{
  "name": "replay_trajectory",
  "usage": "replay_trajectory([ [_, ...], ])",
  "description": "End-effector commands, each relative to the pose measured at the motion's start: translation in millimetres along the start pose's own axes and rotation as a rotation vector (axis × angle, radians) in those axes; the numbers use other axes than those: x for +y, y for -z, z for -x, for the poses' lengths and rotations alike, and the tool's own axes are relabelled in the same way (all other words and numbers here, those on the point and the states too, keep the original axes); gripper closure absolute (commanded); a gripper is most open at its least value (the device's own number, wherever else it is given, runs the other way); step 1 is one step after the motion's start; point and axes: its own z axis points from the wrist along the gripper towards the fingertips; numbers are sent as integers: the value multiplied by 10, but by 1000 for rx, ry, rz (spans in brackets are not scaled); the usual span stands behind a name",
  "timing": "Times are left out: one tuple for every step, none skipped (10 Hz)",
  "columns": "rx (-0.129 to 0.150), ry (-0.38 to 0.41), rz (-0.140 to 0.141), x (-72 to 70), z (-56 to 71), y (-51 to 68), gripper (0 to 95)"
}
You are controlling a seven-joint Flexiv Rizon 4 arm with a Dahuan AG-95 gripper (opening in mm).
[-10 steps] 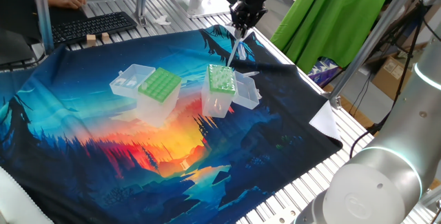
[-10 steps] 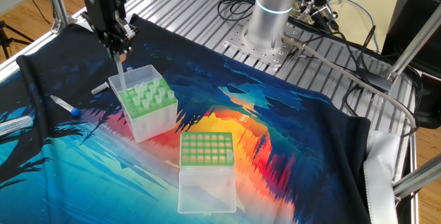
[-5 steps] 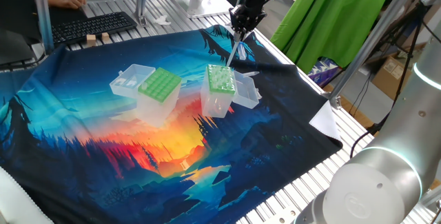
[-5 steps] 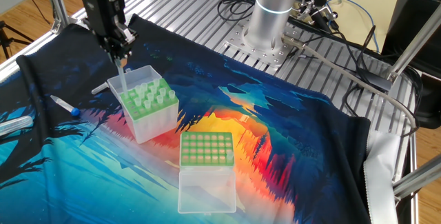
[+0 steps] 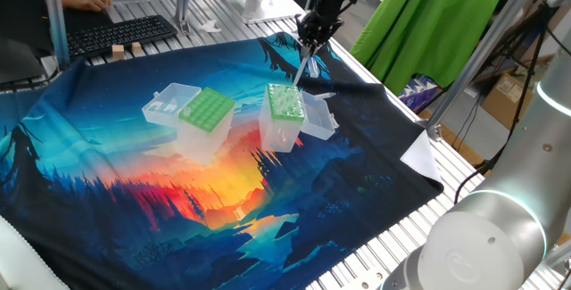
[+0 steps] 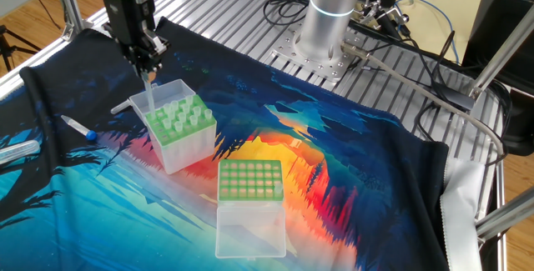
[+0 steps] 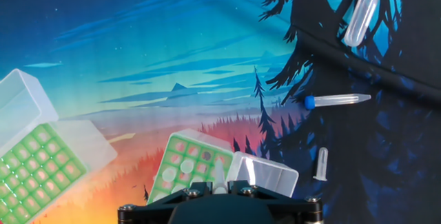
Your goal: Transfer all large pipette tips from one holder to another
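Tip (image 6: 148,96) hangs vertical from jaws, pinched at wide end, point at a hole of the box (image 6: 178,126) below; being lowered into the hole to be placed there.

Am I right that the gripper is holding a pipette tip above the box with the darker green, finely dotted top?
Not quite. In the other fixed view the gripper holds the pipette tip above the box with the light-green, wide-holed top; the finely dotted box sits apart.

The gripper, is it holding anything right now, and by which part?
Yes. The gripper holds one large pipette tip by its wide upper end, jaws closed on it; the narrow end hangs down over the light-green holder.
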Motion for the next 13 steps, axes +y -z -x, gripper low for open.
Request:
replay_trajectory([
  [-2, -4, -4, -2, -4, 3, 760],
  [-2, -8, -6, -1, -4, 3, 760],
  [-1, -11, -6, 1, -4, 3, 760],
  [-1, -12, -6, 3, -4, 3, 760],
  [2, -26, -4, 20, -10, 2, 760],
  [5, -50, 4, 55, -20, 2, 950],
  [7, -79, 11, 108, -30, 6, 950],
  [10, -123, 11, 209, -52, 20, 950],
  [11, -145, 13, 282, -74, 28, 950],
  [11, -168, 14, 382, -100, 43, 950],
  [13, -182, 16, 446, -112, 57, 950],
  [22, -209, 23, 586, -137, 88, 950],
  [25, -236, 29, 701, -160, 101, 950],
])
